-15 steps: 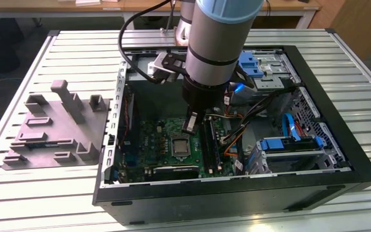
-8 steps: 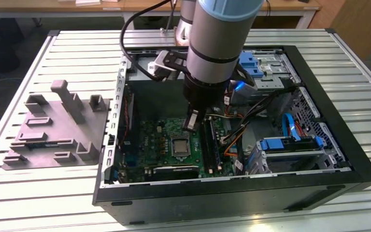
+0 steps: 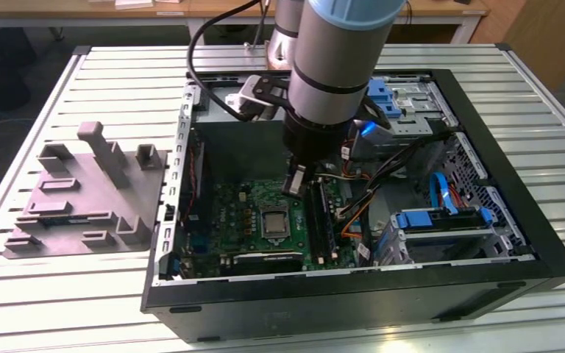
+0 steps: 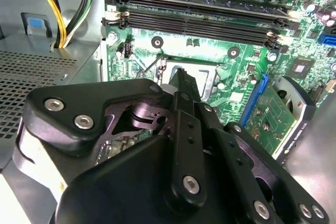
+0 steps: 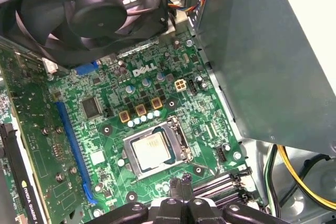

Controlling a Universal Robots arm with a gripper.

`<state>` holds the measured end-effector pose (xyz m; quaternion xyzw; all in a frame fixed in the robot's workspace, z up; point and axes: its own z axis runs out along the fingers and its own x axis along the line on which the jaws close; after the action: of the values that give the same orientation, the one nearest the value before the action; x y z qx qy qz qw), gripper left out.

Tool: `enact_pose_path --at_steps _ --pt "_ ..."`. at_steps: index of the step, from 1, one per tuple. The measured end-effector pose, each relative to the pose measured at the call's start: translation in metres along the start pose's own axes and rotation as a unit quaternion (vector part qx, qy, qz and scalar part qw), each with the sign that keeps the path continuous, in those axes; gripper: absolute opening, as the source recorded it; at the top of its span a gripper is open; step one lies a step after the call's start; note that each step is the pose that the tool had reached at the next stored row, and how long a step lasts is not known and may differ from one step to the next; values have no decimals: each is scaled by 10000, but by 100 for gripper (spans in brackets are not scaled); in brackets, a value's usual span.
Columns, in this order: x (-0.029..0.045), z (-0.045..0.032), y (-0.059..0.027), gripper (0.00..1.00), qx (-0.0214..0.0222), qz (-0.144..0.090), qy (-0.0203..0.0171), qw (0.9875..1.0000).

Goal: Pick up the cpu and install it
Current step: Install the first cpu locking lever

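A: Where did the cpu (image 5: 151, 150) sit, taking the socket (image 5: 153, 149) as landmark?

B: In the first wrist view it lay flat inside the socket frame, silvery top up, on the green board (image 5: 105, 129). In the exterior view the socket (image 3: 276, 220) was inside the open case (image 3: 518, 220), with the grey holder (image 3: 82, 198) well apart from it on the slatted table (image 3: 57, 309).

A: And the gripper (image 4: 184, 80)?

B: It hung above the board, just beside the socket. Its fingers (image 4: 186, 85) looked drawn together, with nothing visibly between them; I judged it empty.

A: What could go wrong?

B: In my judgement, a slightly skewed chip would bend pins if pressed, and the arm (image 3: 337, 66) stood close to loose cables (image 3: 391, 169) that could snag.

A: Any writing?

B: A white maker's logo was printed on the board above the socket; the chip's markings were too small to read.
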<state>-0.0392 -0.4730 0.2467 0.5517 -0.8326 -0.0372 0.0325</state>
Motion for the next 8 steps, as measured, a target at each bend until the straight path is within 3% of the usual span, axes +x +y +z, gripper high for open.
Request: enact_pose_path --at_steps 5,8 --pt "-1 -1 -2 11 -2 -1 -17 10000" --pt "-1 0 -3 11 -16 -7 -71 10000"
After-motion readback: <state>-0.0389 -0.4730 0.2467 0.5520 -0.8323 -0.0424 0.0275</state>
